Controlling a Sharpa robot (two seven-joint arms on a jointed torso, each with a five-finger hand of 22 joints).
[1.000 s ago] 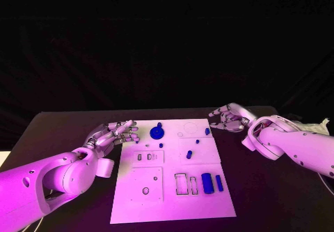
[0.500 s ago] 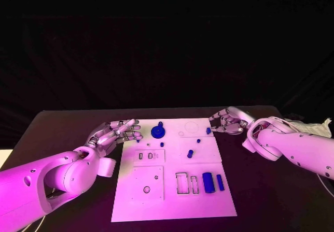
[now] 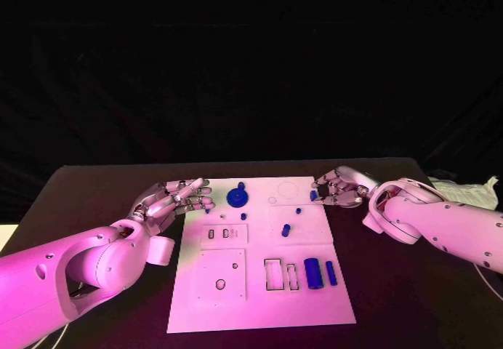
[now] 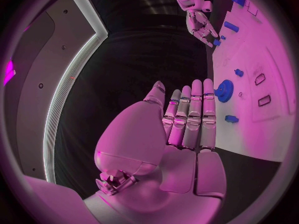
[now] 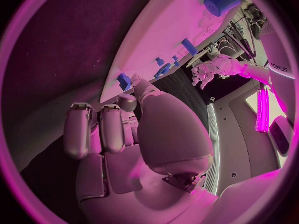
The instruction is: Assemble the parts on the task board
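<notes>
You have the white task board lying in the middle of the black table, with the blue parts spread over it; a round blue gear-like disc sits near the board's far left corner, and two small blue pegs and lie just nearer you; a short blue cylinder lies tilted near the board's middle; a thick blue cylinder and a slimmer blue bar lie side by side at the near right, beside two rectangular slots.

Your left hand hovers at the board's left edge, beside the disc, fingers stretched out straight and close together, holding nothing; the left wrist view shows the same flat, released palm with the disc just past the fingertips.

Your right hand sits at the board's far right corner with fingers curled inward, right next to a small blue piece on the board's edge; you cannot tell from these views whether the fingertips touch it, nor whether that hand holds anything.
</notes>
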